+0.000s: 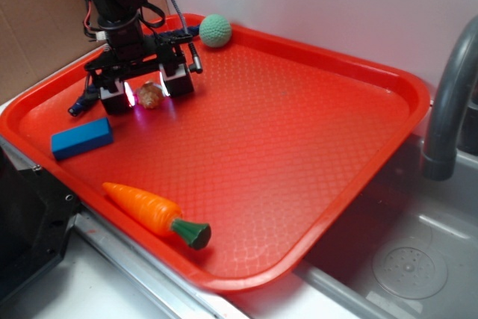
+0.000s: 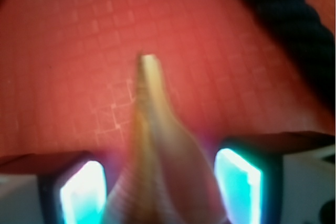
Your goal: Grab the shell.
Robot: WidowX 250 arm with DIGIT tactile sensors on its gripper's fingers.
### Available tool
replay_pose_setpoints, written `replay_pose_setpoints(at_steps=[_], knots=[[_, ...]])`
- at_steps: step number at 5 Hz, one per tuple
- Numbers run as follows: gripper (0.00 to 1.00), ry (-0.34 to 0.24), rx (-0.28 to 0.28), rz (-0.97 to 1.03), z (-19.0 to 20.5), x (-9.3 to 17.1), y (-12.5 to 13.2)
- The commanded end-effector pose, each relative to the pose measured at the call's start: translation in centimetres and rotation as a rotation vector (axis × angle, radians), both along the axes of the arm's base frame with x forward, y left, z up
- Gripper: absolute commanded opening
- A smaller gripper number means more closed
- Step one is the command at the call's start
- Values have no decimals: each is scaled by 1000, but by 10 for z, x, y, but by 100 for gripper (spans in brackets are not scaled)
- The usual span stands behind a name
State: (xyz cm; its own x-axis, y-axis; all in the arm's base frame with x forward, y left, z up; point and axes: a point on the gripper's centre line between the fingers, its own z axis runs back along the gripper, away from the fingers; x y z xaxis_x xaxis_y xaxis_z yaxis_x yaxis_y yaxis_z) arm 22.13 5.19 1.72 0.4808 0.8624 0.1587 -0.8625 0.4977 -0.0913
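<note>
Resting on red tray (image 1: 314, 110), shell (image 1: 150, 94)

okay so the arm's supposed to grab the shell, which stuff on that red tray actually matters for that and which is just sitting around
Part of the job:
- shell, lying between the open fingers
- tool, down at the tray around the shell

Just lying about:
- green ball
- blue block
- toy carrot
- red tray, holding everything
</note>
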Motion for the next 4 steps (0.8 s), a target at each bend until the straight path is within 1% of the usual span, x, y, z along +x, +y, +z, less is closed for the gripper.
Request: replay_pose_setpoints(at_steps=[1,2,3,4], knots=[[0,34,-112,-136,11,-1,0],[0,87,-141,-260,50,11,-6],[0,73,-161,-351,96,17,-16],[0,17,-135,-443,137,11,-37]])
